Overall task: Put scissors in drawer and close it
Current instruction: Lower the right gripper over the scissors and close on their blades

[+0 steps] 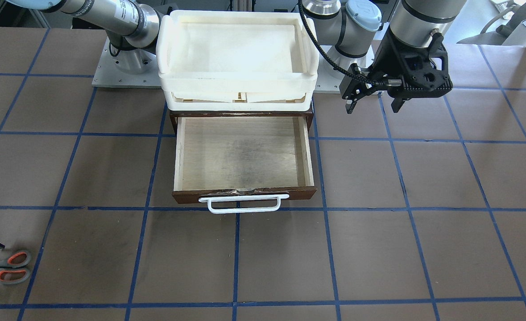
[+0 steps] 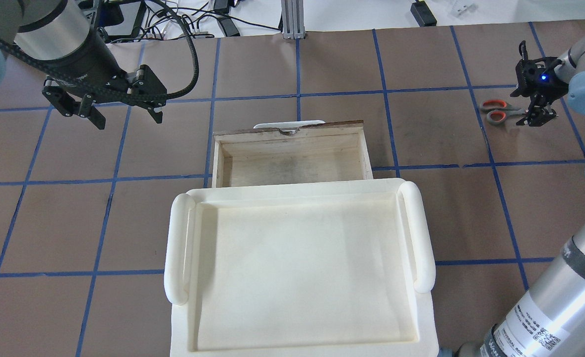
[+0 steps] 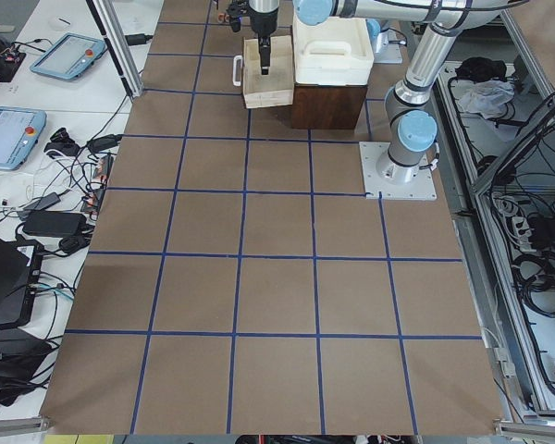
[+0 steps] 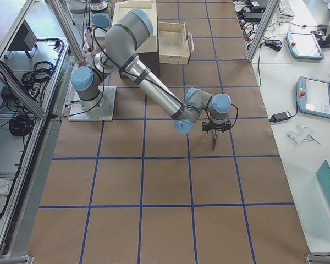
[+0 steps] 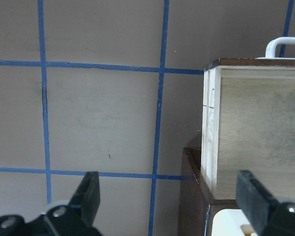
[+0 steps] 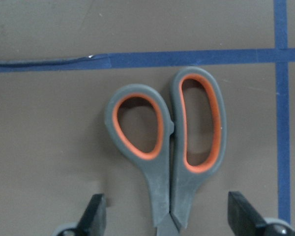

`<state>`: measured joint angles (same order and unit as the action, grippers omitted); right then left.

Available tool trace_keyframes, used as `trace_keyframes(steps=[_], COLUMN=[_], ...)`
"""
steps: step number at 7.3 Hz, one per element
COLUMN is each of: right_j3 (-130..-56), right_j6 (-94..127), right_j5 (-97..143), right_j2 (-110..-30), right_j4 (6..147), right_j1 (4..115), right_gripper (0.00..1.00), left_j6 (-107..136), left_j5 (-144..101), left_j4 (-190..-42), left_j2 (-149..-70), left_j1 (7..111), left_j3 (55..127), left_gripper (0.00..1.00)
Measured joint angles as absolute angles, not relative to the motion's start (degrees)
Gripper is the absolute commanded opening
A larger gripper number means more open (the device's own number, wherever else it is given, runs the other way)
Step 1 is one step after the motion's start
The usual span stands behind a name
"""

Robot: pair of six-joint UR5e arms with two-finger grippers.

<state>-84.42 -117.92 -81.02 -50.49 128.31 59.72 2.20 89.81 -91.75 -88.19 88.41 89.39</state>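
Observation:
The scissors [image 1: 8, 267] lie flat on the table at its far right; they also show in the overhead view [image 2: 495, 110]. In the right wrist view their grey, orange-lined handles [image 6: 172, 147] sit just ahead of my right gripper [image 6: 169, 219]. That gripper is open, and its fingers stand either side of the scissors' neck; the blades are hidden below the frame. It also shows in the overhead view [image 2: 538, 106]. The wooden drawer [image 1: 240, 151] is pulled open and empty, its white handle [image 1: 243, 203] facing away from me. My left gripper [image 1: 374, 107] is open and empty, and hovers beside the drawer's left side [image 5: 255, 123].
Stacked white plastic trays [image 1: 236, 49] sit on the dark brown cabinet [image 5: 194, 196] that holds the drawer. The brown table [image 2: 421, 139] carries a grid of blue tape lines. Cables and tablets lie beyond the far table edge.

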Motion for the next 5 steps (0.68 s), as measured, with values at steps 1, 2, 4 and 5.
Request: trace_keyframes(steps=[1, 2, 4, 5], right_j3=[-84.48, -84.55, -84.67, -84.70], right_j6=[-117.80, -117.69, -117.30, -117.24], right_j5=[-80.99, -80.94, -80.87, -80.88], right_j2=[-50.42, -50.39, -50.28, -50.24], right_j4=[128.44, 128.65, 128.88, 129.08], right_j1=[59.54, 59.46, 59.42, 59.42], right_gripper=[0.79, 0.69, 0.49, 0.37], left_j6=[2.20, 2.20, 2.20, 2.20], left_j5=[89.89, 89.96, 89.99, 90.00], left_j4=[-91.78, -91.79, -91.74, -91.68], left_j2=[-88.20, -88.18, -88.16, -88.17], left_j1=[88.42, 88.42, 88.42, 88.42], left_j3=[89.39, 89.39, 89.39, 89.39], left_gripper=[1.00, 1.00, 1.00, 1.00])
